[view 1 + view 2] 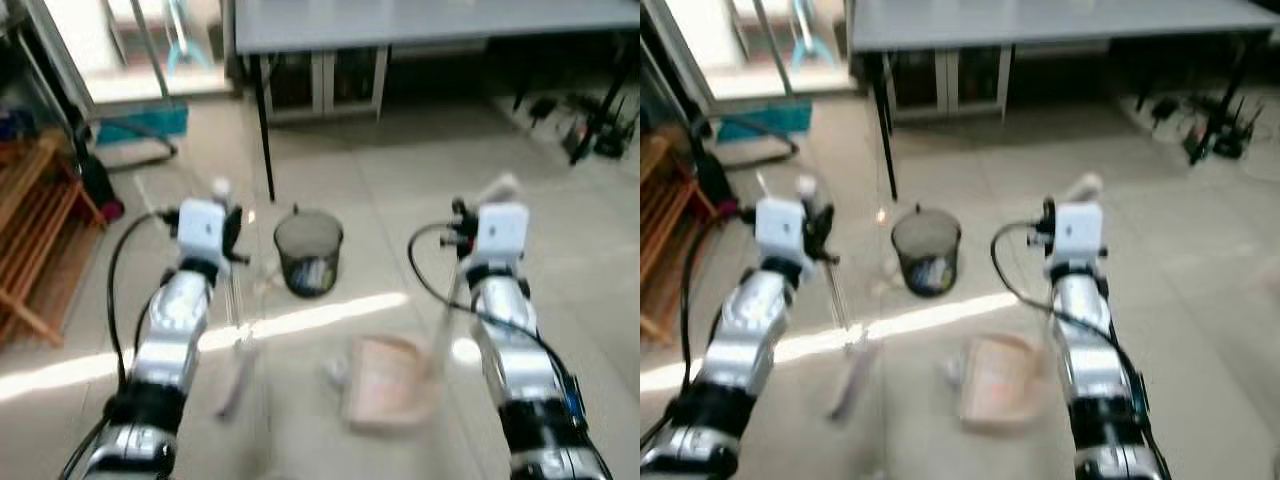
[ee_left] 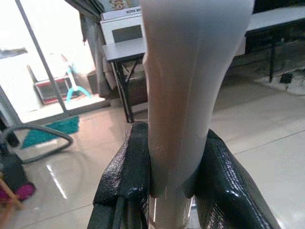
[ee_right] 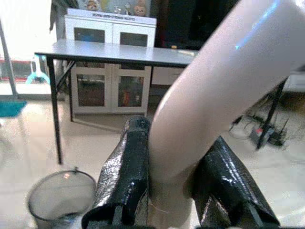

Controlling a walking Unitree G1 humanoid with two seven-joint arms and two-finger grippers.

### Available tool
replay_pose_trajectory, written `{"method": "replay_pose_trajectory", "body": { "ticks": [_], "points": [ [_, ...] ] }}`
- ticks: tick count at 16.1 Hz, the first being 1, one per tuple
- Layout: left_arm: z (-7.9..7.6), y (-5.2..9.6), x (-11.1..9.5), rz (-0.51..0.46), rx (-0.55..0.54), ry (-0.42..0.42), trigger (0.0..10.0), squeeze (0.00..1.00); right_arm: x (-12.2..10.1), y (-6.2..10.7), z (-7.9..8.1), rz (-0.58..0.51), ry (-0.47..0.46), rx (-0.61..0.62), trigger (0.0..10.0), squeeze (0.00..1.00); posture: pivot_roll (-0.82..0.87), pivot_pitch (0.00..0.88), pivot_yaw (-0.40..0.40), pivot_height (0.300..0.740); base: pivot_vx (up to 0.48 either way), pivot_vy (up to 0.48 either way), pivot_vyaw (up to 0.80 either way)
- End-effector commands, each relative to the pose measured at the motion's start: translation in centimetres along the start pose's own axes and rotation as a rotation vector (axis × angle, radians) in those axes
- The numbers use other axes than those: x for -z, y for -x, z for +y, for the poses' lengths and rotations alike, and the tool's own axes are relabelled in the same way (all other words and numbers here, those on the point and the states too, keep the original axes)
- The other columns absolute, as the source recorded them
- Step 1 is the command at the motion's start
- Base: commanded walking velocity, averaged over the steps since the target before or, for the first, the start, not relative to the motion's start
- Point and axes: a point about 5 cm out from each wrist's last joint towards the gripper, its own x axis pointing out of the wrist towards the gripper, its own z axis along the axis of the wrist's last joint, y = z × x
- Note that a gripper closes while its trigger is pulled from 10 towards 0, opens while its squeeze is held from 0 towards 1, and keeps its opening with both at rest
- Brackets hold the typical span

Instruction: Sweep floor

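My left gripper (image 2: pixel 174 183) is shut on the pale handle of a broom (image 2: pixel 190 71); its thin shaft runs down to the bristle head (image 1: pixel 236 378) on the tiled floor. My right gripper (image 3: pixel 174 183) is shut on the curved pale handle of a dustpan (image 3: pixel 224 86), and the beige dustpan tray (image 1: pixel 385 382) rests on the floor between my arms. A small pale scrap of litter (image 1: pixel 333 371) lies at the tray's left edge. Both views from the head are blurred.
A round mesh waste bin (image 1: pixel 308 252) stands ahead on the floor, near a black table leg (image 1: pixel 265 130) of a grey table (image 1: pixel 420 20). A wooden rack (image 1: pixel 35 240) is at the left. Cables and chargers (image 1: pixel 590 125) lie at the far right.
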Motion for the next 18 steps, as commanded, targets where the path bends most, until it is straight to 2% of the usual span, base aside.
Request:
{"method": "replay_pose_trajectory", "body": {
  "ticks": [1, 9, 12, 14, 18],
  "points": [
    [-0.7, -0.5, -1.1, -0.046, 0.022, -0.004, 10.0, 0.0, -1.0, -0.5, -1.0, -0.046, 0.021, 0.022, 10.0, 0.0, 0.01, 0.026, 0.068, 0.74, 0.337, 0.0, 0.0],
    [-1.1, -0.8, -1.3, -0.05, 0.043, -0.006, 10.0, 0.0, -1.2, -0.6, -1.6, -0.055, 0.067, 0.04, 10.0, 0.0, 0.01, 0.05, 0.075, 0.74, 0.336, 0.0, 0.0],
    [-1.2, -0.8, -1.1, -0.043, 0.047, -0.003, 10.0, 0.0, -1.1, -0.5, -1.6, -0.055, 0.046, 0.043, 10.0, 0.0, 0.01, 0.043, 0.077, 0.74, 0.335, 0.0, 0.0],
    [-1.1, -1.0, -1.0, -0.023, 0.045, 0.038, 10.0, 0.0, -1.3, -0.6, -1.6, -0.063, 0.049, 0.045, 10.0, 0.0, 0.0, 0.047, 0.083, 0.74, 0.0, 0.0, 0.0],
    [-1.3, -1.0, -1.1, -0.028, 0.049, 0.023, 10.0, 0.0, -1.3, -0.8, -2.3, -0.061, 0.048, 0.084, 10.0, 0.0, 0.0, 0.055, 0.089, 0.74, 0.0, 0.0, 0.0]
  ]
}}
